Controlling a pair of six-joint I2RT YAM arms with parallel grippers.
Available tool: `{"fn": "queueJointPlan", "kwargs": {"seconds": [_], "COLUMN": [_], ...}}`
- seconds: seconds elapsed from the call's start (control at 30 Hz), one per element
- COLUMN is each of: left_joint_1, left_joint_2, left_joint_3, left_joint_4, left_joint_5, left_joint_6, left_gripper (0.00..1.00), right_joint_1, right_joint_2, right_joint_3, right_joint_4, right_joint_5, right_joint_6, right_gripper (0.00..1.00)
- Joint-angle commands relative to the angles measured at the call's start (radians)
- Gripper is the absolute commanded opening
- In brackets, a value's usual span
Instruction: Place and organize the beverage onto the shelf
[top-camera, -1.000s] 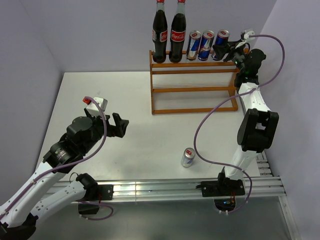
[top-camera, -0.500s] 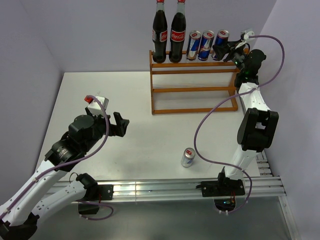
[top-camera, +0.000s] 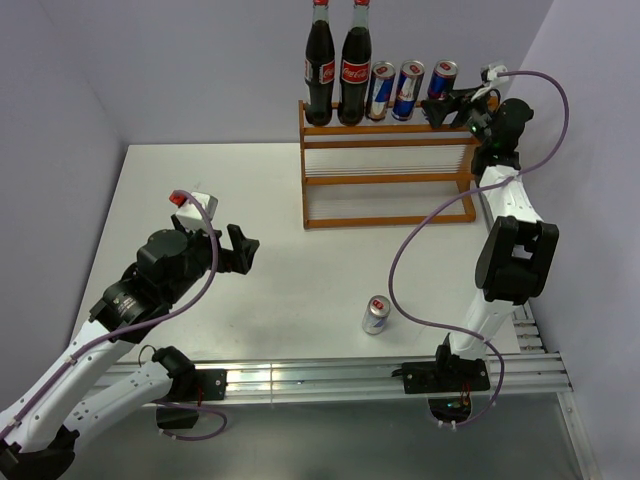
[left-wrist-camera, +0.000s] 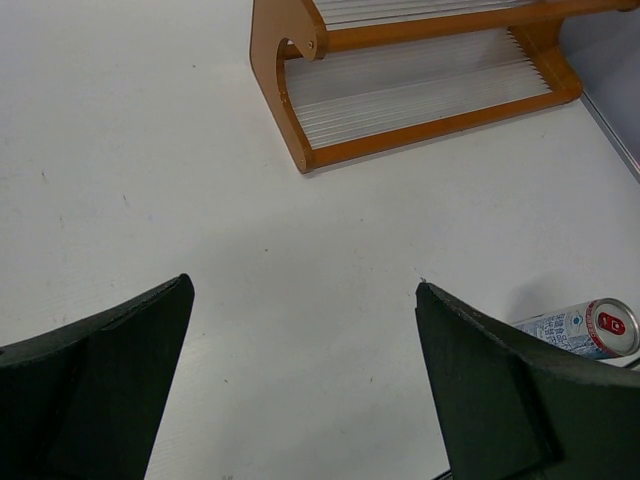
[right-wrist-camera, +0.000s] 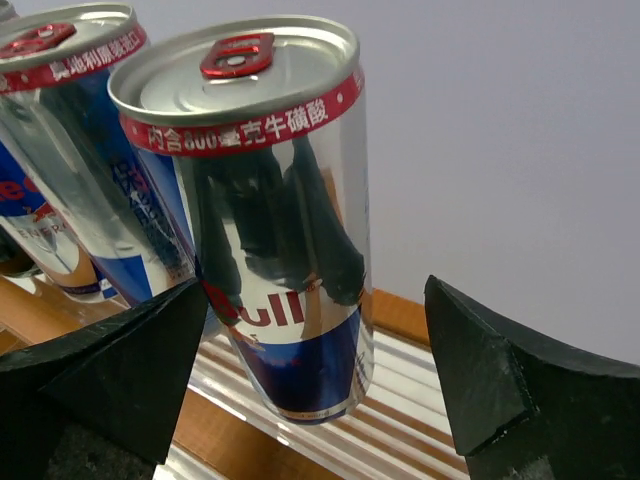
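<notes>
On the upper tier of the shelf (top-camera: 400, 128), from left to right in the top view: left cola bottle (top-camera: 320, 70), right cola bottle (top-camera: 356, 68), then first can (top-camera: 384, 90), second can (top-camera: 410, 88) and third can (top-camera: 441, 82). All five upright, in one row.

Around the third can, at the right end of the row: right gripper (right-wrist-camera: 315, 288), jaws apart, one dark finger on each side. In the wrist view, a clear gap between the can and the finger (right-wrist-camera: 500, 390) at the right of the picture. On the other side, the finger very near to the can wall (touching or not, impossible to tell). No squeeze on the can, so an open hand. Bottom of the can resting on the thin rails of the tier.

Away from the shelf, on the white table (top-camera: 200, 180): fourth can (top-camera: 375, 316), alone, near the front edge, closer to the right arm's base, apparently upright in the top view.

Over the left half of the table: left gripper (top-camera: 238, 250), spread wide, nothing between the fingers, only bare white surface below. Well apart from the shelf and from the fourth can.
</notes>
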Motion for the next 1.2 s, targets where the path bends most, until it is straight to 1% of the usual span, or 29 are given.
{"fn": "queueJointPlan", "kwargs": {"seconds": [0.0,0.2,0.37,0.47,0.53,0.6,0.67,0.7,0.77,0.8,0.87,0.9,0.93,0.97,1.0,1.03,1.07,1.1,1.13,1.17], "left_joint_1": [0.007,0.010,0.012,0.018,0.020,0.023,0.021,0.023,0.021,0.021,0.017,0.010,0.000,-0.044,-0.078,-0.113,-0.190,-0.227,-0.255,-0.307], "left_joint_2": [-0.003,0.004,0.007,0.022,0.039,0.077,0.123,0.138,0.184,0.197,0.238,0.252,0.281,0.298,0.318,0.361,0.384,0.410,0.457,0.482], "left_joint_3": [-0.001,0.004,0.007,0.013,0.033,0.068,0.096,0.128,0.157,0.180,0.199,0.215,0.226,0.237,0.267,0.286,0.303,0.342,0.363,0.378], "left_joint_4": [0.034,0.031,0.029,0.026,0.014,-0.011,-0.028,-0.035,-0.051,-0.052,-0.042,-0.035,-0.032,-0.032,-0.038,-0.047,-0.066,-0.077,-0.087,-0.095], "left_joint_5": [0.020,0.023,0.023,0.020,0.008,-0.023,-0.035,-0.037,-0.030,-0.024,0.017,0.023,0.016,-0.009,-0.044,-0.078,-0.143,-0.164,-0.184,-0.205], "left_joint_6": [0.019,0.016,0.014,0.016,0.010,-0.010,-0.032,-0.059,-0.090,-0.124,-0.156,-0.183,-0.196,-0.205,-0.225,-0.233,-0.239,-0.251,-0.260,-0.268], "left_gripper": [1.00,0.99,1.00,0.99,0.99,0.99,1.00,1.00,1.00,0.99,0.99,1.00,1.00,1.00,1.00,1.00,0.99,1.00,0.99,1.00], "right_joint_1": [-0.005,-0.016,-0.025,-0.025,-0.025,-0.024,-0.014,-0.004,0.024,0.047,0.073,0.100,0.119,0.137,0.159,0.206,0.241,0.271,0.332,0.361], "right_joint_2": [-0.036,-0.082,-0.138,-0.189,-0.227,-0.276,-0.319,-0.373,-0.418,-0.453,-0.491,-0.532,-0.557,-0.580,-0.630,-0.658,-0.683,-0.735,-0.763,-0.789], "right_joint_3": [-0.009,-0.059,-0.108,-0.131,-0.133,-0.133,-0.160,-0.177,-0.194,-0.194,-0.193,-0.194,-0.205,-0.213,-0.219,-0.240,-0.254,-0.269,-0.312,-0.332], "right_joint_4": [-0.027,-0.015,-0.012,-0.039,-0.101,-0.185,-0.227,-0.257,-0.323,-0.392,-0.464,-0.531,-0.579,-0.617,-0.700,-0.737,-0.774,-0.835,-0.858,-0.886], "right_joint_5": [-0.024,-0.005,0.048,0.103,0.137,0.208,0.286,0.388,0.476,0.566,0.614,0.654,0.726,0.777,0.818,0.891,0.932,0.959,0.996,1.028], "right_joint_6": [-0.010,-0.010,0.004,0.003,0.006,0.004,-0.004,-0.019,-0.034,-0.021,-0.004,0.019,0.027,0.042,0.052,0.059,0.073,0.106,0.107,0.116], "right_gripper": [0.96,0.97,0.97,0.98,0.98,1.00,1.00,1.00,1.00,1.00,1.00,1.00,1.00,1.00,1.00,1.00,1.00,1.00,1.00,1.00]}}
